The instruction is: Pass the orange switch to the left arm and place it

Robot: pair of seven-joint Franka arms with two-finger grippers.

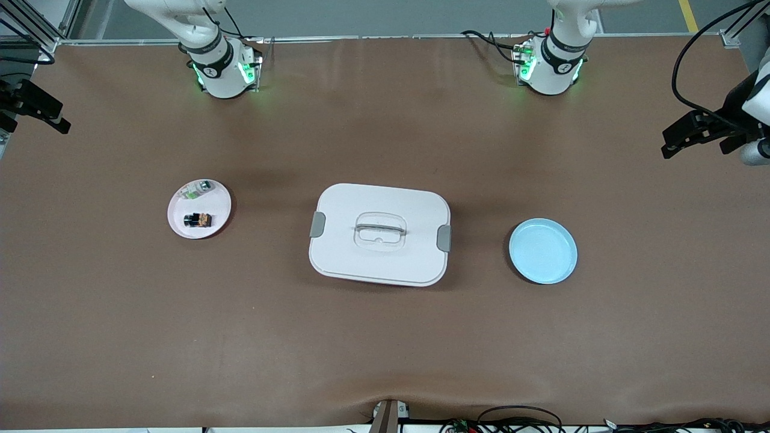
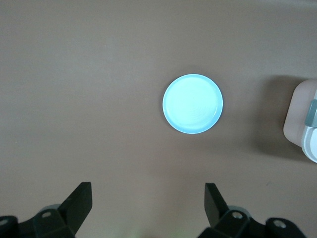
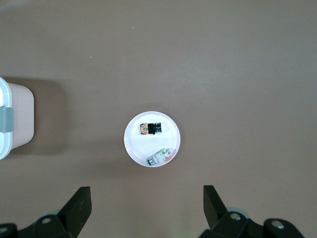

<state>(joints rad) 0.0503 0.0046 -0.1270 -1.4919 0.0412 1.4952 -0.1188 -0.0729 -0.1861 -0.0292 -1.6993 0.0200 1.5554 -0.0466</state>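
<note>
Front view shows you the box [image 1: 379, 234] blocking the straight path from the orange switch [image 1: 198, 220] on its white plate [image 1: 180, 225] to the blue plate [image 1: 543, 251]; both the left gripper [image 2: 146, 208] and the right gripper [image 3: 146, 208] hang high, spread wide, holding nothing.

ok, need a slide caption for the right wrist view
Right gripper, jaws open, high above white plate holding orange switch and green-and-white component; box at edge.

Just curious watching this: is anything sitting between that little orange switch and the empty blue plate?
Yes. The orange switch lies on the white plate toward the right arm's end. The box, lid on, stands mid-table, directly between it and the empty blue plate. Both grippers are open, up high.
</note>
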